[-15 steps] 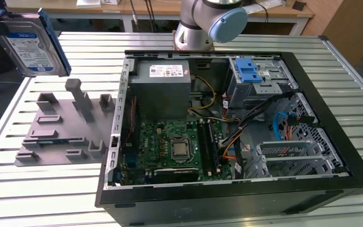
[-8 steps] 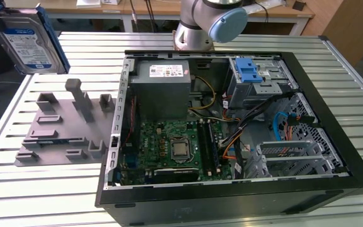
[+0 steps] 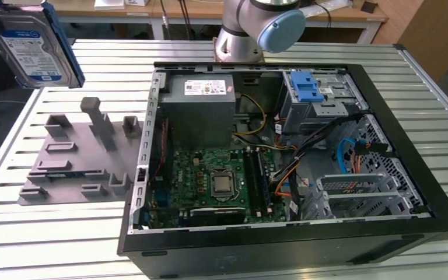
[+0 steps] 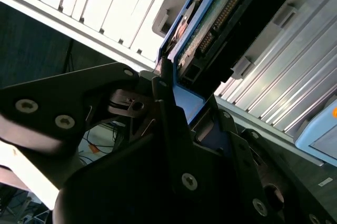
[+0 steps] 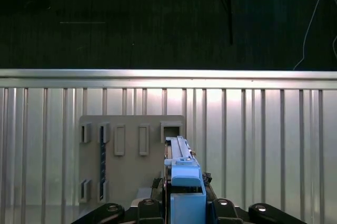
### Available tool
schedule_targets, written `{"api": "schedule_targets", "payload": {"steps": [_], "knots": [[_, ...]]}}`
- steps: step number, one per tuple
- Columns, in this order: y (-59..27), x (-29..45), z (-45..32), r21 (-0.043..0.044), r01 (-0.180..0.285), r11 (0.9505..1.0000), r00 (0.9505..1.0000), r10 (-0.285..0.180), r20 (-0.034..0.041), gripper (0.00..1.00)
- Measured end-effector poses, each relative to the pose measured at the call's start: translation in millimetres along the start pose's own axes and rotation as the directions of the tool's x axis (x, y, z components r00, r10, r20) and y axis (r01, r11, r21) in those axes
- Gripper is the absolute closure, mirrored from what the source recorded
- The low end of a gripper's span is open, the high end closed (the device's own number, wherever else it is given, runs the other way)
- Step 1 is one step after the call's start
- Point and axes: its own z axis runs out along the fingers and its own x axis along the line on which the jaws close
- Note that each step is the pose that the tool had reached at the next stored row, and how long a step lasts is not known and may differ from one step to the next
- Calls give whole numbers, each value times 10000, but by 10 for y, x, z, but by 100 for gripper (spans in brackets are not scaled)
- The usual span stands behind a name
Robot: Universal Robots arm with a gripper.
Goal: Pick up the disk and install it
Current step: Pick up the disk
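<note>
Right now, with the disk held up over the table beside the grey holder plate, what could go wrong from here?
1. The jaws grip the disk at one end of its blue frame, so it may tilt or slip.
2. Loose cables cross the open case beside the drive cage and could snag the disk.

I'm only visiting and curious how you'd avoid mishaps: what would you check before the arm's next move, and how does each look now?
1. Grip on the disk: ok, the gripper is shut on its blue frame.
2. Gap to the holder plate: ok, the disk hangs above it.
3. Open computer case: ok.
4. Free drive bay: cannot tell.
5. Path past the cables: cannot tell, some run beside the bay.
</note>
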Motion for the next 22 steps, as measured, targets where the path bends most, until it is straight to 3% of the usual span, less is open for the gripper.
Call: {"api": "schedule_targets", "payload": {"steps": [7,16,17,22], "knots": [[1,-2,-68,0,0,10000,10000,0,-1,64],[4,-4,-222,1,1,10000,10000,-1,0,64],[6,-7,-312,0,0,10000,10000,0,0,64],[8,-9,-420,1,0,10000,10000,0,1,64]]}}
